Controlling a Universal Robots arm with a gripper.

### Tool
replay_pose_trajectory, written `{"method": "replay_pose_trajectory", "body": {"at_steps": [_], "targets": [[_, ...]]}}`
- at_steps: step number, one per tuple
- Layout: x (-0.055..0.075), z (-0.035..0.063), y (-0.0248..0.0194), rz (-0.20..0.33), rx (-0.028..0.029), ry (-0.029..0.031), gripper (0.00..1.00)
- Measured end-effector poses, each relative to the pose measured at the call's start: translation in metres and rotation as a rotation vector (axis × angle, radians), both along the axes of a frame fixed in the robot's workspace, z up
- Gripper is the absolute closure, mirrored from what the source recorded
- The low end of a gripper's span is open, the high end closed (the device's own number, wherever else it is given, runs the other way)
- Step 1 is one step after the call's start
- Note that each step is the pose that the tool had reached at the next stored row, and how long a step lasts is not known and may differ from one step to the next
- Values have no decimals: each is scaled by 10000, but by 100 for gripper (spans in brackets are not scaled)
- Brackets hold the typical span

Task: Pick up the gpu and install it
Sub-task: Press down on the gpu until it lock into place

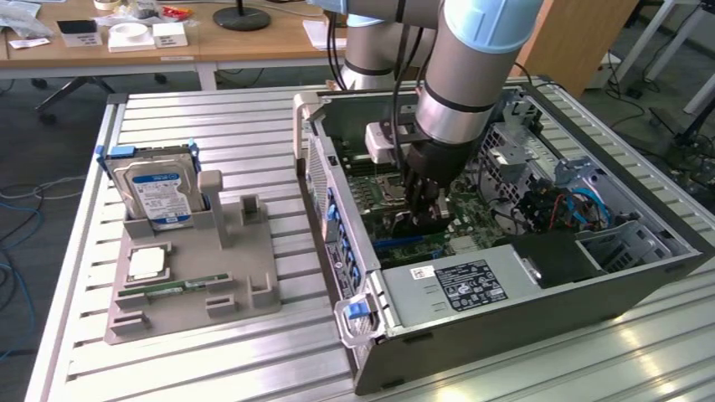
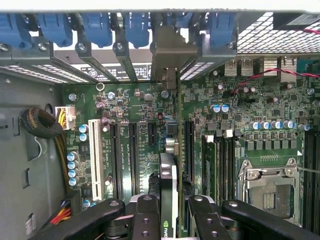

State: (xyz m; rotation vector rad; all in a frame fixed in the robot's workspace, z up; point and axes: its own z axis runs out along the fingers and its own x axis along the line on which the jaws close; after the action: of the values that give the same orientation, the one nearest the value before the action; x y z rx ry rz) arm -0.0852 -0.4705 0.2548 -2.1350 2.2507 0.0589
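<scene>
The gpu (image 2: 169, 182) shows edge-on in the wrist view as a thin card with a green-marked edge. It stands upright over the motherboard's (image 2: 130, 105) long slots, its silvery end bracket (image 2: 169, 52) at the case's rear slot openings. My gripper (image 2: 172, 220) is shut on it, one black finger (image 2: 145, 217) on each side of the card. In the exterior view the gripper (image 1: 423, 213) reaches down into the open computer case (image 1: 503, 335), low over the motherboard (image 1: 374, 176). Whether the card is seated in its slot I cannot tell.
On the exterior view's left a grey holder (image 1: 240, 285) carries a silver hard drive (image 1: 160, 188), a processor chip (image 1: 147, 264) and a narrow memory stick (image 1: 179, 287). Inside the case are the power supply (image 1: 464, 285), cables (image 1: 570, 205), the processor socket (image 2: 270, 187) and blue slot clips (image 2: 95, 25).
</scene>
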Motion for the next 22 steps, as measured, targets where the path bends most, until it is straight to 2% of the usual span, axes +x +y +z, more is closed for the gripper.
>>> {"method": "replay_pose_trajectory", "body": {"at_steps": [9,10,22], "targets": [[-3,-80,0,15,-1,1,73],[-3,-80,0,15,74,0,73],[-12,-80,0,15,74,0,73]]}}
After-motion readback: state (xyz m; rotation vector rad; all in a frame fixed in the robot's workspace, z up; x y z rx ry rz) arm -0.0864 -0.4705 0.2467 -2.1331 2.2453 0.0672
